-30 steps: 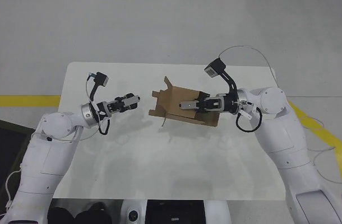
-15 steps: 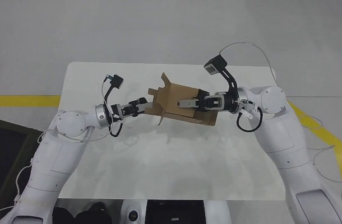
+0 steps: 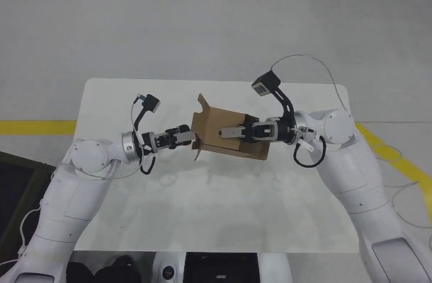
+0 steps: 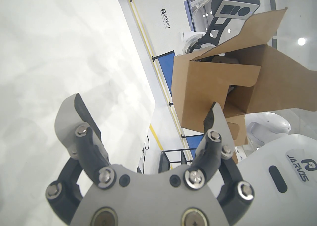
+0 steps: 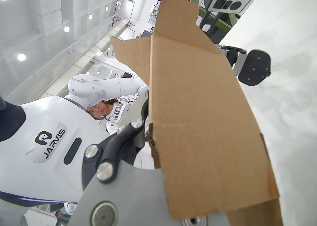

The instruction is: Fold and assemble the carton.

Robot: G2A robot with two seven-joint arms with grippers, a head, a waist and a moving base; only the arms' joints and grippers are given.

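Grey floor (image 3: 216,42) lay all round, with a yellow line (image 3: 32,127) crossing it at the left edge of the top view and again at the right. Your white table (image 3: 202,205) filled the middle of that frame.

Your carton (image 3: 210,122), brown and only partly folded, hung over the table's upper middle, just right of centre, held clear of the surface. It lay on its side with its long axis running left to right. One flap stood up at its upper left corner and another hung at its lower left.

Your right gripper (image 3: 230,132) sat over the carton from the right and pinched its top panel, one silver finger lying across the outside of the cardboard. The right wrist view showed that panel passing between the fingers.

Your left gripper (image 3: 185,134) sat at the carton's open left end, fingers spread wide with nothing between them. In the left wrist view one fingertip (image 4: 218,118) overlapped the edge of a lower flap, and you could not tell there whether it touched.
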